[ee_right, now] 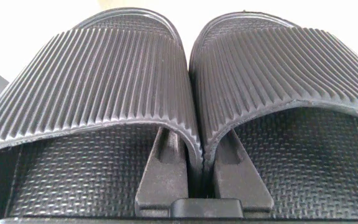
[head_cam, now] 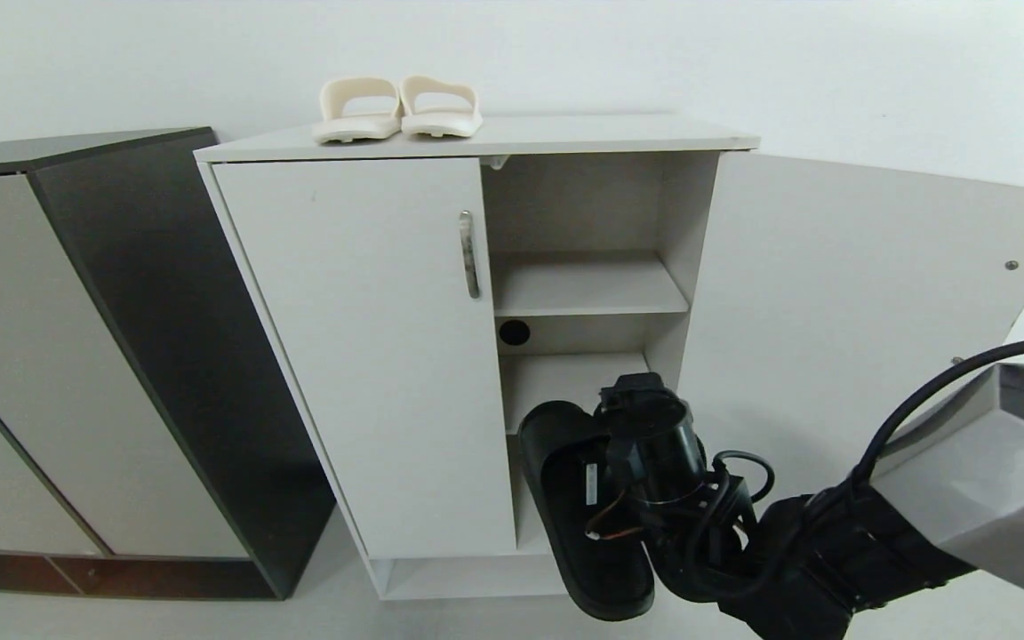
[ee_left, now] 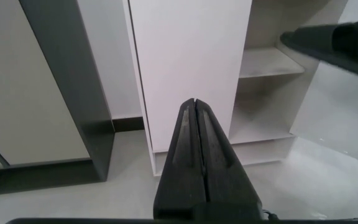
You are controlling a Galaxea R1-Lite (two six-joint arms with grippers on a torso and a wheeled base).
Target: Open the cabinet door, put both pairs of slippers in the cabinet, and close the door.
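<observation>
Closest in, the right tool has its two fingers pushed in under the straps of the pair of black slippers. They are closed on the two inner edges where the slippers sit side by side. In the head view this pair hangs tilted, toes up, in front of the lower part of the open half of the cabinet, above the floor.

The left tool is lower and to the left, pointing at the cabinet. Its fingers are pressed together with nothing between them.

The white cabinet has its left door closed, with a metal handle at its inner edge. The right door is swung wide open. Inside are an upper shelf and a lower shelf, with a round hole in the back panel between them.

The pair of cream slippers rests on top of the cabinet, at its left rear. A dark cabinet stands just beside it on the left.
</observation>
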